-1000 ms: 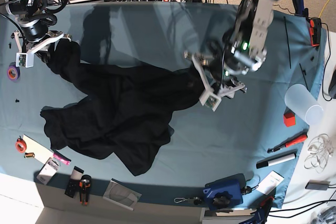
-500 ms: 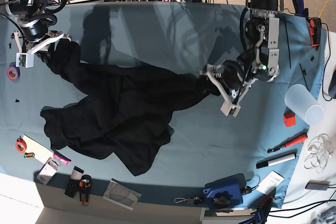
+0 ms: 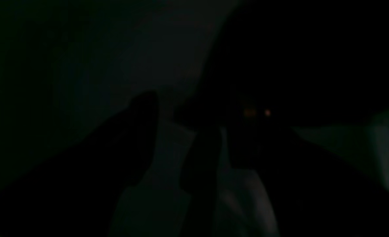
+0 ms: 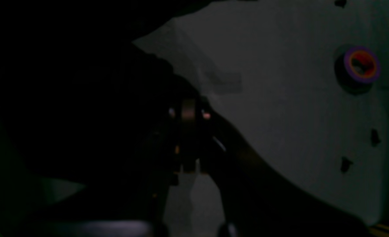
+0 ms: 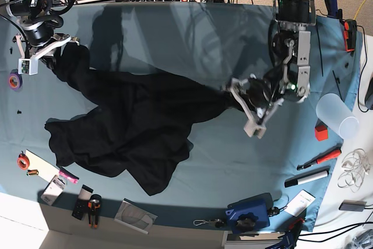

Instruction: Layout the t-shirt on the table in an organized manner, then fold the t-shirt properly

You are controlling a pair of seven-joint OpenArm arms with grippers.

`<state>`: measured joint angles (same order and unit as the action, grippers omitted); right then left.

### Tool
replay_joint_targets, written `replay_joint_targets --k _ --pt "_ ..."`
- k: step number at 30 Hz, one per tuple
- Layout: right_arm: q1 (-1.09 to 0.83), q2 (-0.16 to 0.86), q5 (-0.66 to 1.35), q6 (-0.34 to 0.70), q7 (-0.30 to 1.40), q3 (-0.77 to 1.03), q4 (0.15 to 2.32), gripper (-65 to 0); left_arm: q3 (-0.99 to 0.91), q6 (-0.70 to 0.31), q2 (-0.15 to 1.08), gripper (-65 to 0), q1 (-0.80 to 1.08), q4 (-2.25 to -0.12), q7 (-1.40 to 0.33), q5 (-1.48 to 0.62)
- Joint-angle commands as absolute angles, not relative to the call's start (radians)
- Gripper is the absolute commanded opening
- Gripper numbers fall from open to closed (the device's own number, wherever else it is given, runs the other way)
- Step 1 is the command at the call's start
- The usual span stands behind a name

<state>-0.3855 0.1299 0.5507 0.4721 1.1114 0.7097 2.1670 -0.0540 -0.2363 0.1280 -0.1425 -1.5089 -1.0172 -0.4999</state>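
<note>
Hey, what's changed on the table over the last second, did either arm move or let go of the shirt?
The left tool swung toward the base view's right, coming down over its end of the t-shirt; it is part open, not gripping the cloth. The right tool stayed at the far corner, apparently gripping the other end. The shirt's bulk barely shifted.

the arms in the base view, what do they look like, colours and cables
Both are black and grey metal with loose black cables. The left gripper has white fingers and green lights glow on its wrist. The right gripper also has white fingers, and a green light shows higher up that arm.
</note>
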Motion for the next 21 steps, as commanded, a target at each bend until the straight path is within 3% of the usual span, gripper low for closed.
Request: replay_joint_targets --k 1,16,18,21 --pt "-0.385 0.141 0.561 0.48 1.092 0.714 2.185 -65.0 -0.056 -0.232 0.131 -32.9 -0.164 -1.523 -1.003 -0.498" --pt "-0.385 0.141 0.605 0.484 1.095 0.714 2.185 -65.0 0.089 -0.236 0.112 -33.7 -0.166 -1.41 -0.996 -0.519" --pt "-0.385 0.141 0.605 0.496 1.096 0.714 2.185 -65.0 0.088 -0.236 0.104 -38.6 -0.166 -1.406 -0.997 -0.516" --pt "-0.385 0.142 0.605 0.514 1.081 0.714 2.185 -65.0 0.088 -0.237 0.1 -56.5 -0.167 -1.407 -1.013 -0.516"
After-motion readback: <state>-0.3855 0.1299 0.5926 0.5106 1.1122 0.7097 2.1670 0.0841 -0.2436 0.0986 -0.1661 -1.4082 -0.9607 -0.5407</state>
